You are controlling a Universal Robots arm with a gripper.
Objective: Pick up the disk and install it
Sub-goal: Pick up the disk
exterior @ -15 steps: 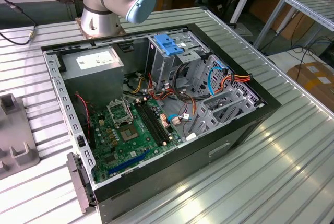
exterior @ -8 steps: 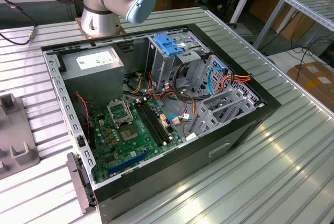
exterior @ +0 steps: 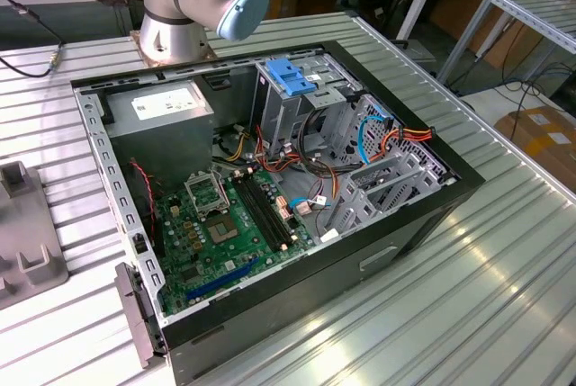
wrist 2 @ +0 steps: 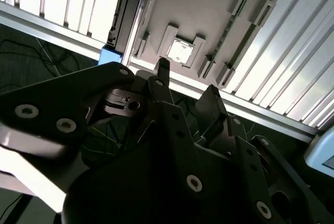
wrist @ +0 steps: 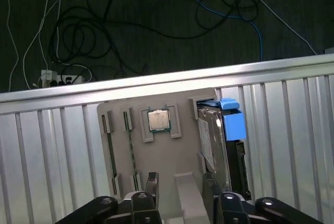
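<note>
The disk is a grey metal drive with bright blue rails. It stands on edge in a slot at one side of a grey parts tray. In the second wrist view the disk sits at the tray's edge beyond the fingers. My gripper hovers above the tray, open, with nothing between its fingers. It is offset from the disk toward the tray's middle. The dark gripper points at the tray.
A processor chip and memory sticks also lie in the tray. The open computer case rests on the ribbed metal table; it holds a motherboard, metal drive cages and a blue bracket. Cables cover the floor.
</note>
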